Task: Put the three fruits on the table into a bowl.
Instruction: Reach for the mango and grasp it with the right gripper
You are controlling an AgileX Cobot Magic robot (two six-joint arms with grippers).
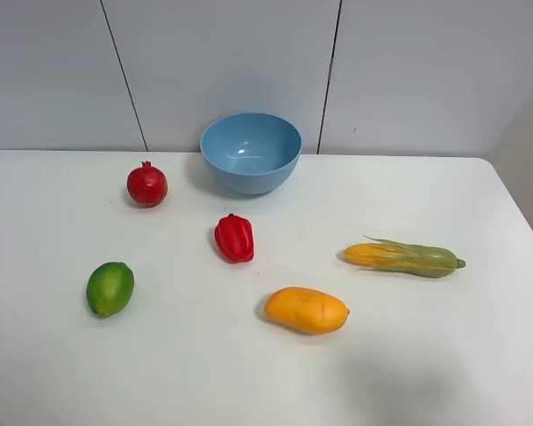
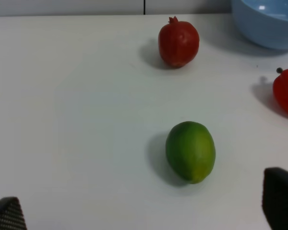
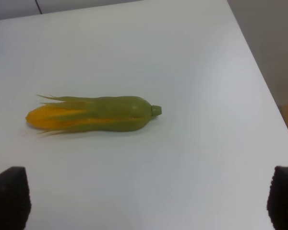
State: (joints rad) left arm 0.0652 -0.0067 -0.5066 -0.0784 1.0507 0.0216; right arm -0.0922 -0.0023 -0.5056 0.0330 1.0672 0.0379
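green lime (image 2: 190, 151), loose on bench (image 2: 62, 120): left fingers (image 2: 280, 199) wide, empty; right fingers (image 3: 9, 196) likewise; straddle short axis, then carry to bowl (image 1: 250, 173).

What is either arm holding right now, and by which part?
Nothing is held. The left tool stands open short of the lime, and the right tool stands open short of the corn; both foods lie free on the table.
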